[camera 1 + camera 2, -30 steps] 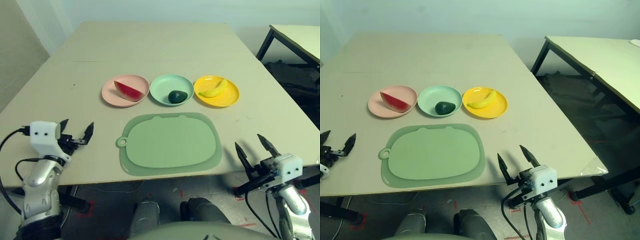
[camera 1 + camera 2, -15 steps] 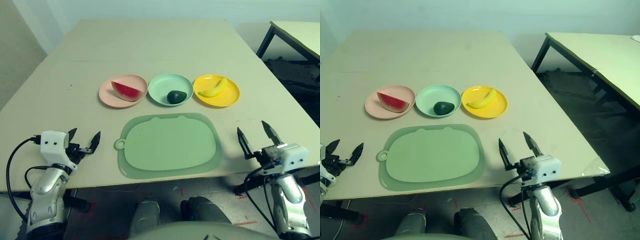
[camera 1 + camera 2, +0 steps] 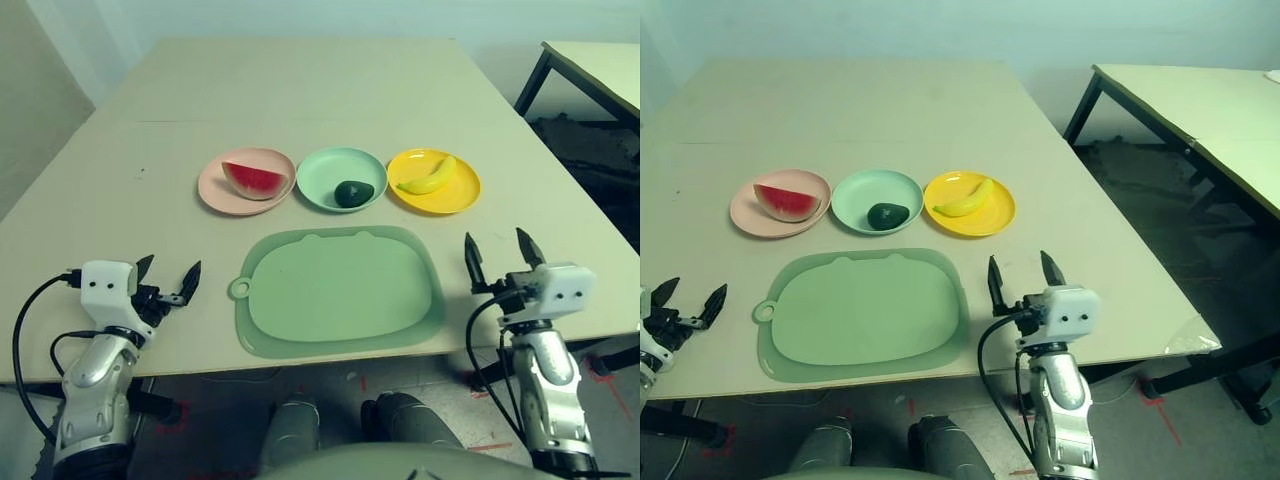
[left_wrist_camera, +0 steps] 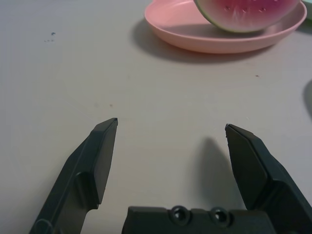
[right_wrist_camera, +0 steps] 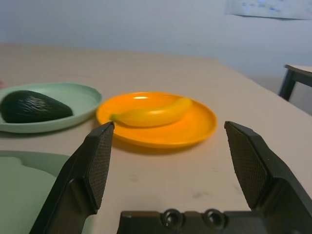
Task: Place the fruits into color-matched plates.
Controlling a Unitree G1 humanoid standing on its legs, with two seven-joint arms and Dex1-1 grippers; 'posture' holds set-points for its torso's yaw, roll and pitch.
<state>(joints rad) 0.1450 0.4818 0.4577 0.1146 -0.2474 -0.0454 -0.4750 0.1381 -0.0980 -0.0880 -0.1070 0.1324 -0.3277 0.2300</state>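
From the head camera, the watermelon (image 3: 255, 179) sat on the pink plate (image 3: 215, 187), the avocado (image 3: 353, 193) on the green plate (image 3: 318, 177) and the banana (image 3: 430, 177) on the yellow plate (image 3: 447, 199), so the sorting looked finished. The left wrist camera showed the left gripper (image 4: 170, 127) spread wide and empty above the table (image 4: 73, 73). The right wrist camera showed the right gripper (image 5: 169, 126) likewise spread, probably hovering near the table's edge.
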